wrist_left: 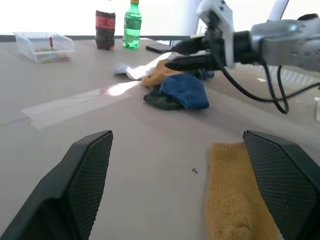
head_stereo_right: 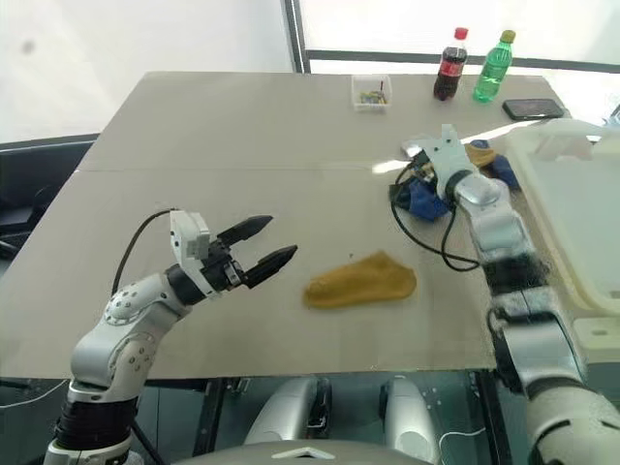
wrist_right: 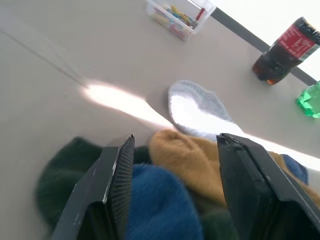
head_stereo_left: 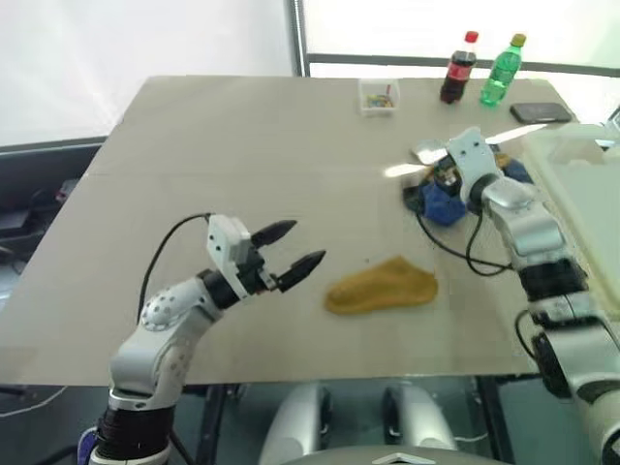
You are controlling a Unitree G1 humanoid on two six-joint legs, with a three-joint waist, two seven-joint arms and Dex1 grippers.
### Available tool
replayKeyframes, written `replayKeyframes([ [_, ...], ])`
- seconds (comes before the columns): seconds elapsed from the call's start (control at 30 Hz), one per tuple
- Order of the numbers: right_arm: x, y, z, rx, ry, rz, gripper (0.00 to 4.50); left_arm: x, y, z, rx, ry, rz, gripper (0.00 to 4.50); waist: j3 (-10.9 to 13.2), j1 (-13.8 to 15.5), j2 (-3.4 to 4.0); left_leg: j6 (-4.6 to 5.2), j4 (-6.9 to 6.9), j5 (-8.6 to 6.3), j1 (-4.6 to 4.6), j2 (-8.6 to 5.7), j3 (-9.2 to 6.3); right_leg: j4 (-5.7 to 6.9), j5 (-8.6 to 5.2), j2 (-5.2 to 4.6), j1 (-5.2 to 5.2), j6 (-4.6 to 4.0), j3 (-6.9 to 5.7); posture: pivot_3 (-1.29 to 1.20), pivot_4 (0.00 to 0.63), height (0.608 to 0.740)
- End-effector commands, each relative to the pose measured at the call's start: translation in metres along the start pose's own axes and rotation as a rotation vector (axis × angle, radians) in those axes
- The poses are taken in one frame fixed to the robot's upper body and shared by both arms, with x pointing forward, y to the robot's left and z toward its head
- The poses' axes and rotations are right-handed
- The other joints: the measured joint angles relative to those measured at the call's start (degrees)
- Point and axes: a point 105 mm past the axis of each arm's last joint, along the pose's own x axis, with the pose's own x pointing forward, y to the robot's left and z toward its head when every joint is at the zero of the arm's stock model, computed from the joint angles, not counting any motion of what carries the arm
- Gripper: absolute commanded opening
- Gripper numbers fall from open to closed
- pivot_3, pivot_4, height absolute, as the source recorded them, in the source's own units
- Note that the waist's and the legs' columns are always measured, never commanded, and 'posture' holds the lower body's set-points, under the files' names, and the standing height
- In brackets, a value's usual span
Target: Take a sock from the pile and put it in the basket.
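We see the left end effector [head_stereo_left: 300, 246] hovering over the bare table [head_stereo_left: 242, 145] with its two black fingers spread wide and nothing between them; it points toward a single mustard-yellow sock [head_stereo_left: 381, 286] that lies flat on the table by itself, just beyond the fingertips and apart from them. Farther back and to the right, the right end effector [wrist_right: 172, 165] is down at the pile [head_stereo_left: 441, 194] of socks, its fingers parted with a gap between them; in the right wrist view a blue sock [wrist_right: 160, 207] and a mustard sock [wrist_right: 195, 160] bulge up in that gap, but we cannot tell whether the pads are pressing on either one, so we see no clear grasp. A dark green sock [wrist_right: 62, 172] sits at the edge of the heap, and a light grey sock [wrist_right: 197, 107] lies on the table just past it, lit by a bright streak of sunlight. The basket [head_stereo_right: 572, 208], a whitish plastic bin with a thick rim, stands at the right edge of the table, just beside the pile and the right arm. Along the far side of the table stand a small clear box [head_stereo_left: 379, 97] of colourful bits, a cola bottle [head_stereo_left: 458, 68], a green bottle [head_stereo_left: 502, 71] and a dark phone [head_stereo_left: 540, 112].
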Motion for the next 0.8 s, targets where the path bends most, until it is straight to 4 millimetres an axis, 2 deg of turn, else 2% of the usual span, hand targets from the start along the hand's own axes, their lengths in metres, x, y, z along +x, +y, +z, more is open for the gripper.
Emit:
replayKeyframes([
  [0.03, 0.017, -0.013, -0.005, 0.049, 0.046, -0.070, 2.66, -0.003, -0.006, 0.012, 0.057, -0.042, 0.021, 4.41, 0.01, -0.07, -0.01, 0.00, -0.04, 0.00, 0.00, -0.01, -0.03, -0.03, 0.00, -0.01, 0.00, 0.00, -0.02, 0.00, 0.150, 0.729],
  [0.37, 0.024, -0.012, -0.012, 0.193, 0.125, -0.012, 2.66, -0.017, -0.010, 0.007, 0.066, -0.021, 0.085, 4.41, 0.03, -0.48, 0.05, -0.06, -0.39, 0.03, 0.06, -0.01, 0.02, -0.22, 0.00, -0.02, -0.03, -0.01, 0.02, 0.00, 0.150, 0.729],
  [0.4, 0.024, -0.012, -0.011, 0.207, 0.123, -0.007, 2.27, -0.018, -0.009, 0.008, 0.070, -0.020, 0.089, 4.50, 0.03, -0.48, 0.05, -0.08, -0.40, 0.04, 0.07, -0.01, 0.02, -0.19, 0.00, -0.02, -0.03, -0.01, 0.02, 0.00, 0.150, 0.729],
  [0.43, 0.024, -0.012, -0.010, 0.216, 0.120, -0.006, 2.16, -0.018, -0.008, 0.008, 0.073, -0.019, 0.092, 4.50, 0.03, -0.48, 0.06, -0.08, -0.41, 0.04, 0.08, -0.01, 0.02, -0.19, 0.00, -0.02, -0.03, -0.01, 0.03, 0.00, 0.150, 0.729],
  [0.5, 0.024, -0.012, -0.008, 0.227, 0.111, -0.001, 1.54, -0.018, -0.007, 0.008, 0.075, -0.019, 0.095, 4.50, 0.03, -0.48, 0.06, -0.08, -0.41, 0.04, 0.08, -0.01, 0.02, -0.18, 0.00, -0.03, -0.03, -0.01, 0.03, 0.00, 0.150, 0.729],
  [0.6, 0.024, -0.012, -0.002, 0.242, 0.093, 0.008, 0.15, -0.021, -0.006, 0.007, 0.075, -0.016, 0.099, 4.50, 0.04, -0.48, 0.07, -0.08, -0.41, 0.04, 0.08, -0.01, 0.02, -0.18, 0.00, -0.03, -0.04, -0.01, 0.03, 0.00, 0.150, 0.729],
  [0.8, 0.024, -0.007, 0.000, 0.262, 0.091, 0.055, 0.06, -0.022, -0.008, 0.003, 0.068, -0.011, 0.102, 4.50, 0.05, -0.55, 0.09, -0.08, -0.41, 0.04, 0.08, -0.01, 0.02, -0.18, 0.00, -0.03, -0.04, -0.01, 0.04, 0.00, 0.150, 0.729],
])
